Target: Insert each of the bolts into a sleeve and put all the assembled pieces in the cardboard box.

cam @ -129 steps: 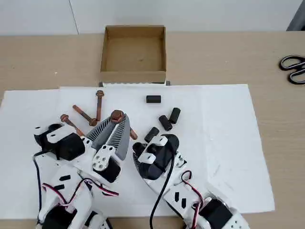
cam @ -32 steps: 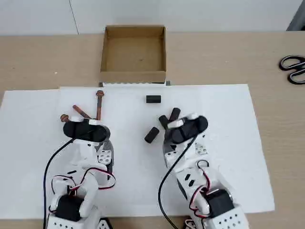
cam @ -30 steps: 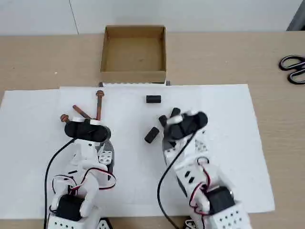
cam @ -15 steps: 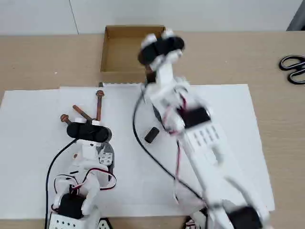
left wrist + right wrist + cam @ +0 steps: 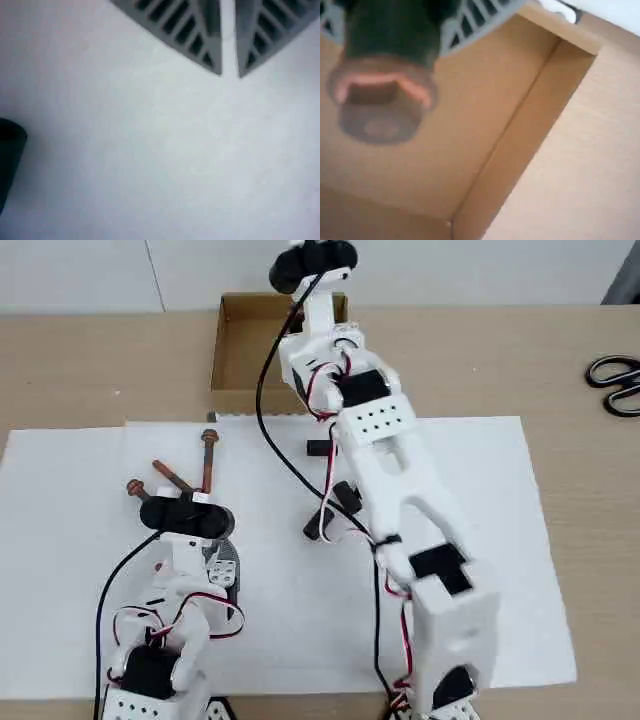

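One assembled piece (image 5: pixel 384 75) was held pinched in the right gripper (image 5: pixel 390 30) just above the box (image 5: pixel 520 145) floor, not yet released; three bolts (image 5: pixel 208 455) were left just beyond the left gripper (image 5: pixel 229 74), which was nearly pressed together and empty, three sleeves (image 5: pixel 320 448) loose.

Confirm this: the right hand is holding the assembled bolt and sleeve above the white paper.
One thing is wrong: the right hand holds the assembled bolt and sleeve above the cardboard box, not the white paper. The right wrist view shows the box's floor and wall beneath it.
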You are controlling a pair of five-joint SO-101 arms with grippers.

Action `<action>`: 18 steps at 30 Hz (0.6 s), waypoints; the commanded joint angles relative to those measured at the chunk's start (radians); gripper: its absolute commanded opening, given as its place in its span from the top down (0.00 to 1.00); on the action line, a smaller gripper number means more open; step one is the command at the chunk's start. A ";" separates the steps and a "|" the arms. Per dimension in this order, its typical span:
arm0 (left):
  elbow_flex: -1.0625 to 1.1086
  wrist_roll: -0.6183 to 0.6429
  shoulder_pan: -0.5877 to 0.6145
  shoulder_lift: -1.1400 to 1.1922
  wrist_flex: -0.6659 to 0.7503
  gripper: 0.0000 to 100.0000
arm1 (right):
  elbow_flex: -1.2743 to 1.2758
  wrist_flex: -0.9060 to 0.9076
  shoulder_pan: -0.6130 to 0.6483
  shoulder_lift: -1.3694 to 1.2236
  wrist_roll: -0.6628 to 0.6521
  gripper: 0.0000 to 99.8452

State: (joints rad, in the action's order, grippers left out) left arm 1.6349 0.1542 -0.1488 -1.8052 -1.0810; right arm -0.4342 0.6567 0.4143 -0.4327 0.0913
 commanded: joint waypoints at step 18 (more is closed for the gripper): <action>-0.004 -0.005 0.003 -0.011 0.031 0.99 | -0.319 -0.054 -0.093 -0.278 -0.069 0.93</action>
State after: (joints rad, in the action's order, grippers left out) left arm 1.6349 0.1542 -0.1488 -1.8052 -1.0810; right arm -0.6843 0.6214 0.3268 -0.7319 0.0468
